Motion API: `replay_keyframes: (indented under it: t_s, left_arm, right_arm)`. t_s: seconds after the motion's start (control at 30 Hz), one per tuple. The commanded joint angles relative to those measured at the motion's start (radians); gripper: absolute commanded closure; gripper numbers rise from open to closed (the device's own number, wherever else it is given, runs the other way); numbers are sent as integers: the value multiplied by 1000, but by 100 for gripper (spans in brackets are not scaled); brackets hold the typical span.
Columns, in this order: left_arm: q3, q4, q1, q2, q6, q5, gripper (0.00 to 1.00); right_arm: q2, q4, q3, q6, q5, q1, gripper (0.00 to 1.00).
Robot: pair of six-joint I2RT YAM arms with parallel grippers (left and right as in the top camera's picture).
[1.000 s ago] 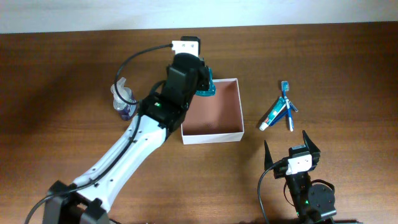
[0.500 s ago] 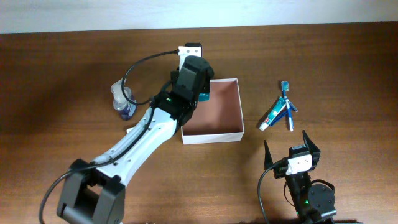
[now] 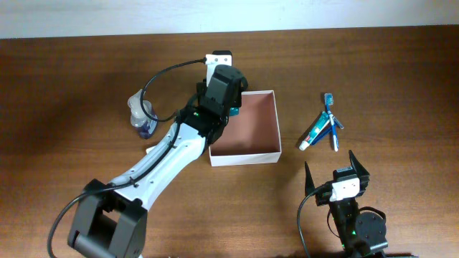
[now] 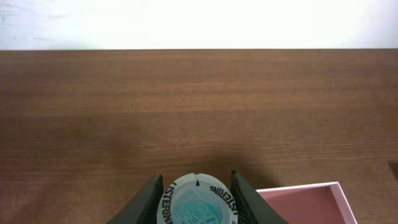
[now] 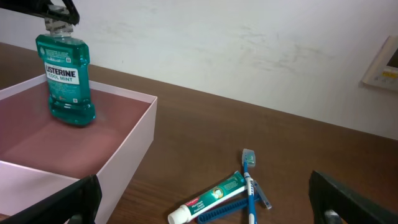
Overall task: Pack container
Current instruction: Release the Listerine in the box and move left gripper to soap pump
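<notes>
container (image 3: 244,157) sits mid-table (image 3: 86,64), open side up, floor mostly bare

teal mouthwash bottle (image 5: 65,78) stands upright in its far-left corner. Right wrist view shows the base on or just above the floor, can't tell which. Corner placement looks deliberate, my read is it keeps the rest of the floor free for the other items

left gripper (image 4: 196,186) is clamped on the bottle's cap (image 4: 199,205), one finger (image 4: 152,198) each side. Top grip makes sense: bottle hangs plumb and the fingers stay above the box walls

left arm: reaches diagonally from the near-left across to the box's far-left corner, wrist folded over so the gripper points down at a slant

right gripper (image 3: 331,170): jaws spread wide, nothing in them, parked near the front edge on the right, well apart from the box

unpacked so far: toothpaste (image 3: 313,134) and blue toothbrush (image 3: 330,118), touching each other right of the box, plus a small clear spray bottle (image 3: 142,118) left of it, beside the left arm

judgement: bottle placement is nearly done, next is opening the fingers and lifting straight up. Risk is a sideways tug on the cap tipping the bottle
</notes>
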Motion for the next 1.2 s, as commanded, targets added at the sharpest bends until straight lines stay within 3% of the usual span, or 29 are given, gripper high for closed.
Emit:
replay_keyframes:
  t_s: [0.0,0.33,0.4,0.43,0.67,0.83,1.0,1.17]
  left_arm:
    - [43,18,2,29,-9,-37,77]
    - [43,11,2,36,-9,-64,76]
    - [43,7,2,36,-9,-64,53]
    - [43,4,2,36,-9,-64,51]
    - [48,-5,2,35,-5,-64,45]
    - [111,-24,2,18,152,-64,41]
    - [176,-138,4,-58,257,-65,34]
    - [187,-364,82,-172,261,-75,27]
  right_arm:
    - [-6,-8,-5,4,5,-6,1]
    - [-6,-8,-5,4,5,-6,2]
    - [-6,-8,-5,4,5,-6,1]
    - [-6,-8,-5,4,5,-6,2]
    - [-6,-8,-5,4,5,-6,2]
    - [-6,-8,-5,4,5,-6,1]
    - [-6,-8,-5,4,5,-6,2]
    - [-6,-8,-5,4,5,-6,1]
